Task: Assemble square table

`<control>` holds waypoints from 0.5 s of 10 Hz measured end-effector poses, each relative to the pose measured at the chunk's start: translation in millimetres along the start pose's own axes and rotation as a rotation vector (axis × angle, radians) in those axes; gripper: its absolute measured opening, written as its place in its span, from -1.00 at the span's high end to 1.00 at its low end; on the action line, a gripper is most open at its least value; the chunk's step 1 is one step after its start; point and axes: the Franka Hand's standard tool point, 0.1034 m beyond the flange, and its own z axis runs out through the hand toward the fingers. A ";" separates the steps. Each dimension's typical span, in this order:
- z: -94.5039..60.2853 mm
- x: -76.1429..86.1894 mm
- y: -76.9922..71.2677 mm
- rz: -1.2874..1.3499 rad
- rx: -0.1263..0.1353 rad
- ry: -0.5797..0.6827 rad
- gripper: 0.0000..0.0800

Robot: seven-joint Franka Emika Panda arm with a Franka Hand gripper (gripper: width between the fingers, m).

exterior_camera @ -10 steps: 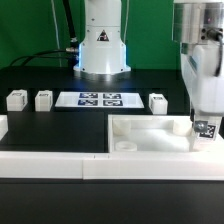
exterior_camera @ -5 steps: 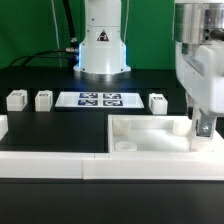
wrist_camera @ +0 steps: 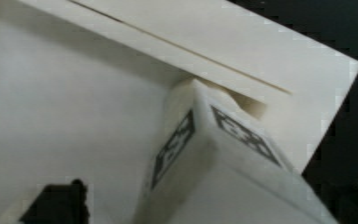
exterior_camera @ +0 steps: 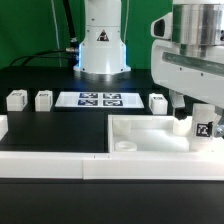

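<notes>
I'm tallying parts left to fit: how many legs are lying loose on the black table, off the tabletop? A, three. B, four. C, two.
A: three legs lie on the black table, two on the exterior view's left of the marker board and one on its right; the fourth leg is at the tabletop.

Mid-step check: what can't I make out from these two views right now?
- Exterior view: the base of the leg sits behind the rim of the tabletop, so its seating is unclear.
- Wrist view: the leg's own body hides its foot.
- Exterior view: the tabletop's right end is cut off by the picture edge.
- Exterior view: the tags on the loose legs are too small to read.
</notes>
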 end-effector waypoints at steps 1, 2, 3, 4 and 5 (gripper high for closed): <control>-1.2 -5.7 -4.5 -0.201 0.004 0.013 -0.62; -1.4 -9.9 -6.6 -0.347 0.003 0.017 -0.62; -2.4 -11.5 -8.1 -0.483 0.005 0.018 -0.62; -2.8 -14.0 -9.4 -0.643 0.006 0.018 -0.62; -4.6 -17.4 -11.6 -0.706 0.004 0.023 -0.62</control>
